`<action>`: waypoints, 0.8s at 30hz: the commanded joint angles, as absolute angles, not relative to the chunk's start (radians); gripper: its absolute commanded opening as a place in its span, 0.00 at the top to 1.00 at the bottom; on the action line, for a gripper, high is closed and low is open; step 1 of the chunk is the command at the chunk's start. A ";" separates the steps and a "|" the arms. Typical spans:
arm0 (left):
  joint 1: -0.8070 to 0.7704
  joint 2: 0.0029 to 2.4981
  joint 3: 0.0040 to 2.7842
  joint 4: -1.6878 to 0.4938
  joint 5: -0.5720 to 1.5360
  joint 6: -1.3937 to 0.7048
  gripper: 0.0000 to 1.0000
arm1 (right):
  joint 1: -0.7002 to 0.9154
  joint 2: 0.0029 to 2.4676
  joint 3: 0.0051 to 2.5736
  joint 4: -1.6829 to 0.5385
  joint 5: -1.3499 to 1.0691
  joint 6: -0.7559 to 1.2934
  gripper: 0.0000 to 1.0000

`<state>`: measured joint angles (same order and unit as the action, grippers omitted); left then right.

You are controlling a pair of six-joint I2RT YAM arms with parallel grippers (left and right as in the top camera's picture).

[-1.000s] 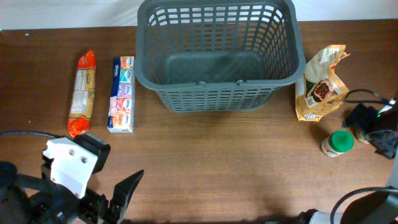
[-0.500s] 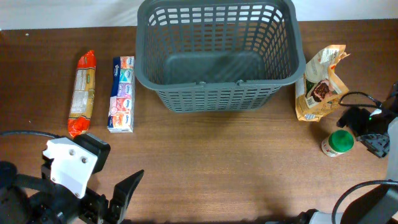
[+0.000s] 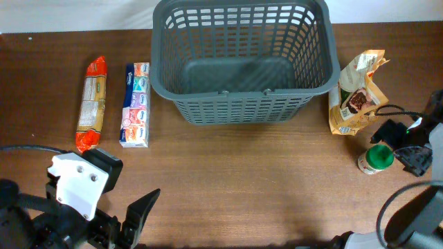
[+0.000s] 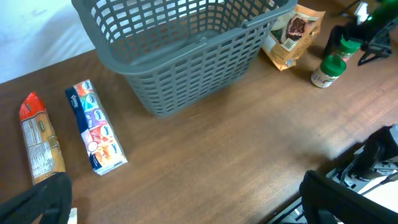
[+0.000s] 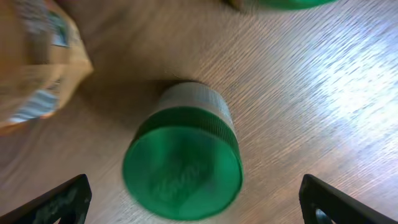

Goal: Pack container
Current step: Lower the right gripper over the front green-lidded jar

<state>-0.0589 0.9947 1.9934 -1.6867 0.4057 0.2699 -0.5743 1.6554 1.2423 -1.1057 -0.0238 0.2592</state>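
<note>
- The big grey container (image 3: 239,109) sits at the far middle of the brown table (image 3: 242,180).
- The right gripper (image 5: 196,202) is wide open above a jar (image 5: 183,165) with a green lid. Its fingers do not touch the jar.
- A brown bag (image 3: 356,93) lies just beside the jar.
- The left gripper (image 4: 186,208) is open too and holds nothing.
- A tissue pack (image 3: 136,104) and an orange packet (image 3: 92,104) lie left of the container.
</note>
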 commanded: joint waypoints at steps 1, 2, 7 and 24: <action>-0.063 0.999 1.996 -1.687 0.396 0.274 0.01 | -0.570 1.710 1.233 -1.103 -0.029 0.271 0.01; -0.063 0.999 1.996 -1.687 0.396 0.274 0.01 | -0.570 1.723 1.233 -1.100 -0.029 0.271 0.01; -0.063 0.999 1.996 -1.687 0.396 0.274 0.01 | -0.569 1.747 1.233 -1.098 -0.020 0.271 0.01; -0.063 0.999 1.996 -1.687 0.396 0.274 0.01 | -0.554 1.747 1.133 -1.002 0.015 0.244 0.01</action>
